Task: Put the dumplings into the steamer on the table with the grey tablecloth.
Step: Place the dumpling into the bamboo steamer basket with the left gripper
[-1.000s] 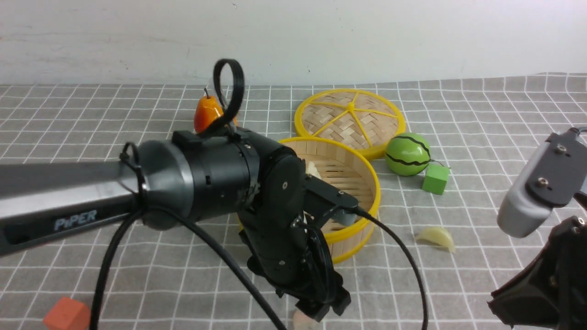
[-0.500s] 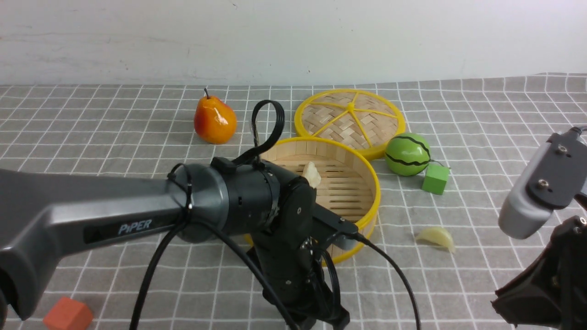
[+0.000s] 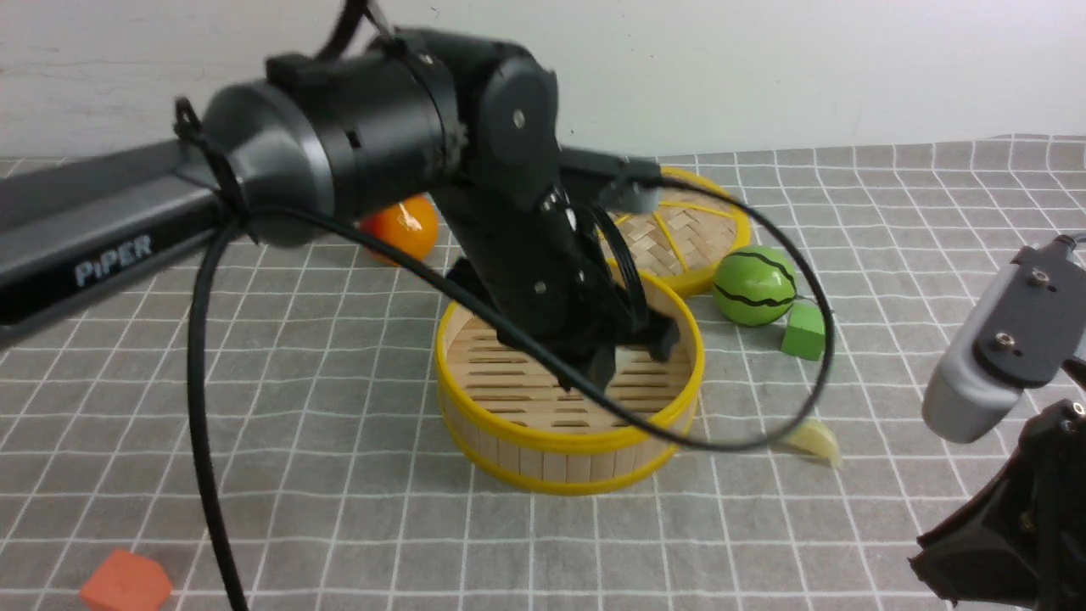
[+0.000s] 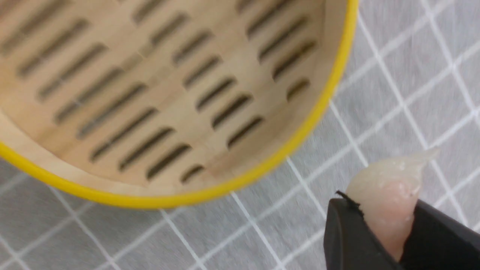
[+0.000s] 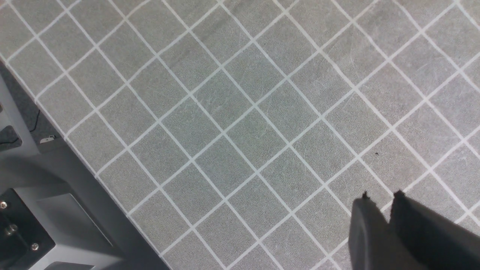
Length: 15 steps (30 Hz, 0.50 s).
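Left gripper (image 4: 380,212): my fingers are closed about the pinkish dumpling (image 4: 393,197), its pointed end projecting; a shallow or uneven pinch could let it slip or twist.
Steamer (image 3: 543,462): the likely destination; my wrist view shows the dumpling beside its rim, over the grey tablecloth (image 4: 262,221), so releasing before it is properly over the basket could drop it outside.
Yellow rim (image 4: 225,187): too low an approach could knock the dumpling loose or shift the basket.
Cable (image 3: 738,445): its loop crosses before the basket and might catch the rim.
Yellowish dumpling (image 3: 814,440): on the cloth beside the steamer; a wide sweep could push it away.
Right gripper (image 5: 382,212): fingertips slightly parted, nothing between them; reaching in now would risk collision with my left arm (image 3: 339,144).
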{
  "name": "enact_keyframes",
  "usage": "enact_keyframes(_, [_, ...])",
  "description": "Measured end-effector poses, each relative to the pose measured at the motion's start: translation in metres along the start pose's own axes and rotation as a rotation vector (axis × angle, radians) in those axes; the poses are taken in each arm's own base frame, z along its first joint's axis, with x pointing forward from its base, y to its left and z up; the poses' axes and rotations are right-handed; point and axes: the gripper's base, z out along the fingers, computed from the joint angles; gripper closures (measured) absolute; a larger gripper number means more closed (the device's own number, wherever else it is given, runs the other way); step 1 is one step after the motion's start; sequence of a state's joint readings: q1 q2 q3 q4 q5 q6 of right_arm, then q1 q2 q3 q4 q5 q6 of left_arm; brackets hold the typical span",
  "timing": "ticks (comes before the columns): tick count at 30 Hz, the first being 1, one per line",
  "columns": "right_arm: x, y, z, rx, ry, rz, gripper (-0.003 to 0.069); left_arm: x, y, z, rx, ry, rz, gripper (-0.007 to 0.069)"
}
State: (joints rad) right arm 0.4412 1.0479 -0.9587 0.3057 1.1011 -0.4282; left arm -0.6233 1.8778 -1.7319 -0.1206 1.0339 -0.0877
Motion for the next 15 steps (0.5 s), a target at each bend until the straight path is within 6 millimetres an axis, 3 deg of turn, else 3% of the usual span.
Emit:
enact_keyframes(3, [0.0, -0.001, 0.001, 0.005, 0.004, 0.017, 0.0565, -0.017, 0.027, -0.005, -0.03, -0.05, -0.08, 0.0472])
enact_keyframes(5, [-0.001, -0.004, 0.004, 0.021, 0.019, 0.033, 0.0565, -0.024, 0.048, 0.008, -0.055, -0.057, -0.131, 0.0472])
enact_keyframes(8, [-0.004, -0.013, 0.012, 0.073, 0.054, 0.074, 0.0564, -0.026, 0.071, 0.039, -0.078, -0.042, -0.182, 0.0472])
enact_keyframes(9, [-0.004, -0.013, 0.012, 0.077, 0.058, 0.077, 0.0564, -0.026, 0.072, 0.041, -0.078, -0.041, -0.185, 0.0472])
enact_keyframes(11, [-0.01, -0.023, 0.019, 0.133, 0.095, 0.123, 0.0564, -0.025, 0.087, 0.068, -0.092, -0.033, -0.236, 0.0472])
enact_keyframes(15, [-0.023, -0.036, 0.029, 0.187, 0.131, 0.154, 0.0564, -0.024, 0.099, 0.093, -0.102, -0.02, -0.275, 0.0472])
